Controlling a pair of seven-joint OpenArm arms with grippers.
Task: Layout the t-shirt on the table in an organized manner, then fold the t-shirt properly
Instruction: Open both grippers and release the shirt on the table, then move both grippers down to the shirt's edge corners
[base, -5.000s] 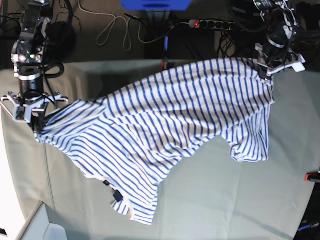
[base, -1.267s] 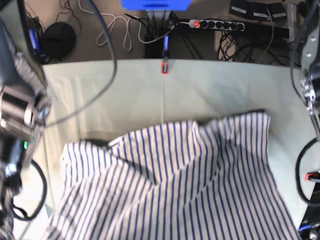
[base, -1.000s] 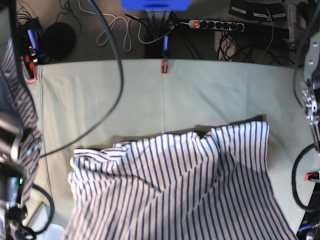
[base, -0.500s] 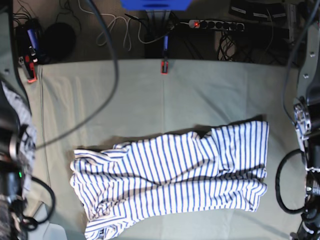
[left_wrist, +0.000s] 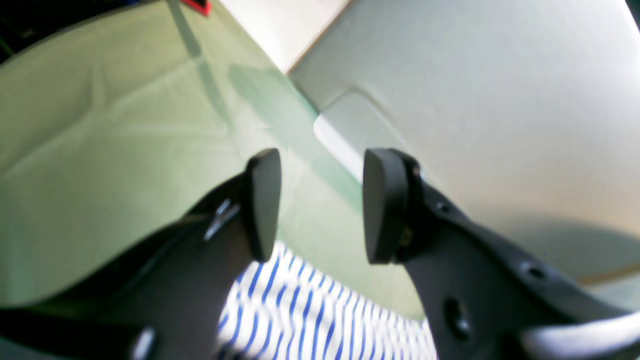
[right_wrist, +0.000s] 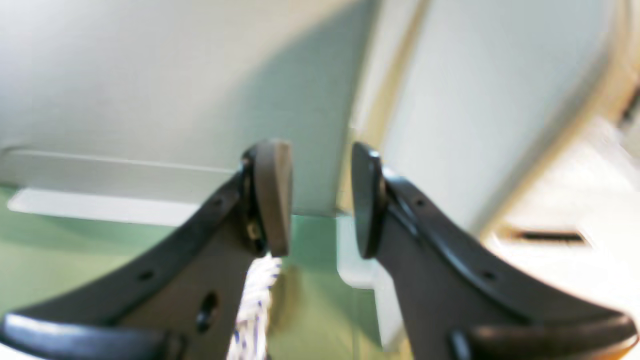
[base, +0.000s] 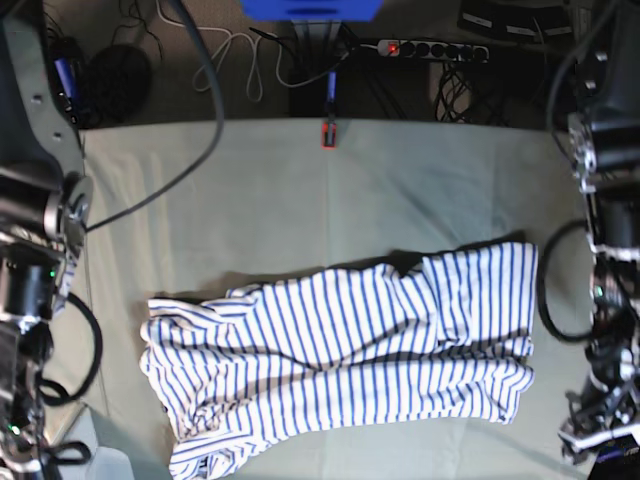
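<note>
Base view: the striped t-shirt (base: 330, 310) lies rumpled across the lower middle of the frame on the cloth-covered tabletop (base: 260, 190). Both hands stand parted with nothing between their tips, the left hand (left_wrist: 321, 207) at the lower right of the frame, the right hand (right_wrist: 320, 200) at the lower left. The fabric looks thin, light and limp; it should bend at a touch, bunch readily and hold no shape unless kept taut. It is hardly fragile, though a loose fold may slip. I would pinch the upper right corner (base: 525, 255) and the upper left corner (base: 160, 308), through every layer, then draw them apart gently.
</note>
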